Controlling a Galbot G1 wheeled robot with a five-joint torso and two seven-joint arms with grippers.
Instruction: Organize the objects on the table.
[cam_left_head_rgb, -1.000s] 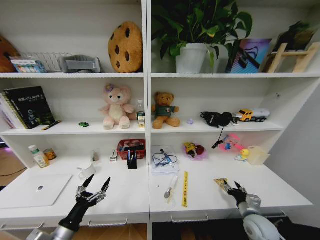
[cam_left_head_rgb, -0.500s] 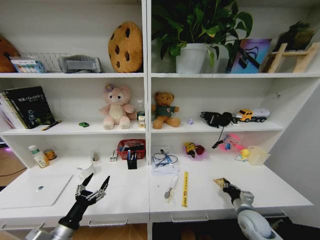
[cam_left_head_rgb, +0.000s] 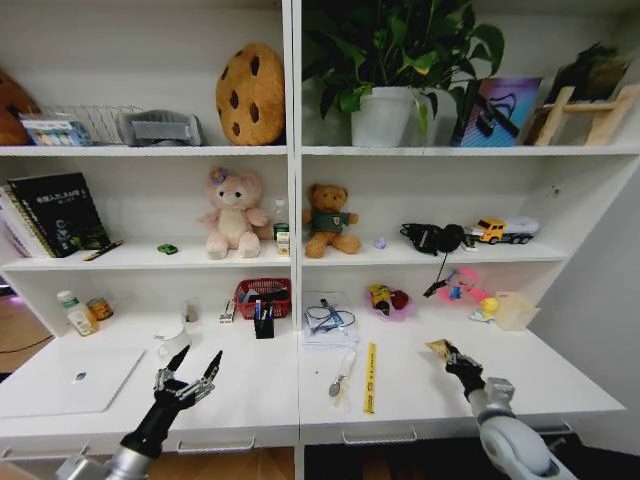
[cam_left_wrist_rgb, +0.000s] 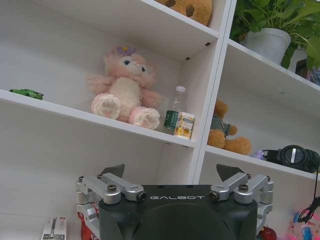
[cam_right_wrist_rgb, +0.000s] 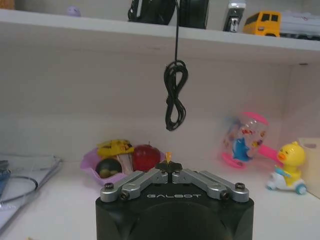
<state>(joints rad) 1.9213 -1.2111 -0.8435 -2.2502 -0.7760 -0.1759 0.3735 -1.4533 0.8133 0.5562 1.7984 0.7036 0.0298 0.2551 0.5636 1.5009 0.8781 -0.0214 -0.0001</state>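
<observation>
Right gripper (cam_left_head_rgb: 447, 354): raised just over the right part of the table (cam_left_head_rgb: 560, 385); its fingers are pressed together on a small yellow wedge (cam_left_head_rgb: 437, 346), whose tip is seen poking up between the fingertips in the right wrist view (cam_right_wrist_rgb: 168, 157).
Left gripper (cam_left_head_rgb: 188, 369): held above the left part of the table, fingers spread wide, nothing between them.
Laptop (cam_left_head_rgb: 75, 378): laid flat and closed at the far left of the table, beside the left gripper but apart from it.
Ruler (cam_left_head_rgb: 370, 377): a yellow strip laid lengthwise near the table's middle, with a spoon-like thing (cam_left_head_rgb: 341, 373) just to its left; what that thing is cannot be told surely.
Red basket (cam_left_head_rgb: 264, 295): set at the back of the table by the shelf divider, a black pen holder (cam_left_head_rgb: 264, 322) placed in front of it.
Green toy car (cam_left_head_rgb: 167, 249): parked on the middle shelf, left of the pink bear (cam_left_head_rgb: 231, 213).
Headphones (cam_left_head_rgb: 434, 237): placed on the same shelf to the right, the cord hung over the edge.
</observation>
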